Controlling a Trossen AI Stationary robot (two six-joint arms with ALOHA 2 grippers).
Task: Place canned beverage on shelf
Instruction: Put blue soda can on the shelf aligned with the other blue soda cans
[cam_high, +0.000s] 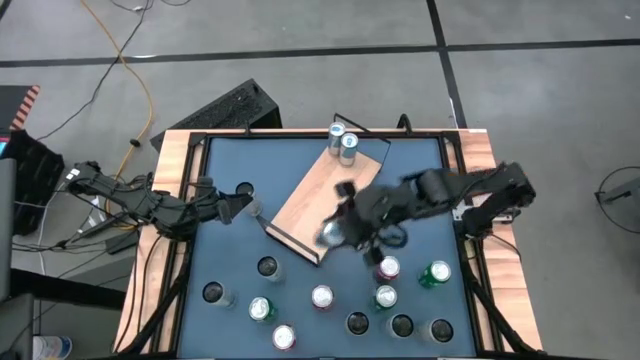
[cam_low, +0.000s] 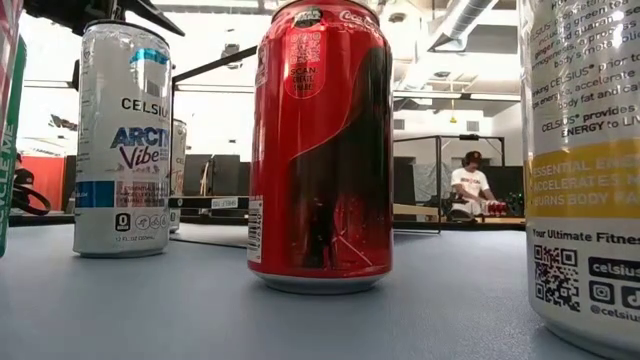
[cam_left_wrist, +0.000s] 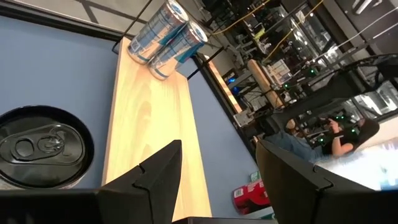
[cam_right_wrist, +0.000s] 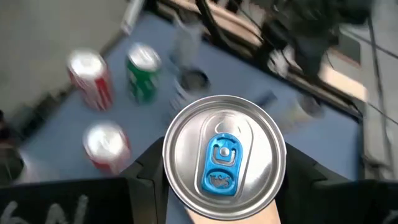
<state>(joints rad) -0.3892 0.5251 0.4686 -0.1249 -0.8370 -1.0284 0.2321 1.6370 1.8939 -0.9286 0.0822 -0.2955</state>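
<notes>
Can (cam_right_wrist: 224, 149), blue tab up, sits clamped tilted in your right tool (cam_high: 345, 232), at the shelf's (cam_high: 310, 195) near end; board runs away toward two cans (cam_high: 342, 139). Left tool (cam_high: 243, 206) idle, half-open, empty.

A silver aluminium can with a blue pull tab (cam_right_wrist: 224, 152) fills the middle, seen end-on from its lid, gripped between the right gripper (cam_right_wrist: 224, 186) and its two dark jaws, one on each side. Beyond it on the blue counter (cam_right_wrist: 56, 143) stand a red can (cam_right_wrist: 93, 81), a green can (cam_right_wrist: 143, 73), another red can with a silver lid (cam_right_wrist: 107, 146), and a blurred dark-topped can (cam_right_wrist: 194, 81).
</notes>
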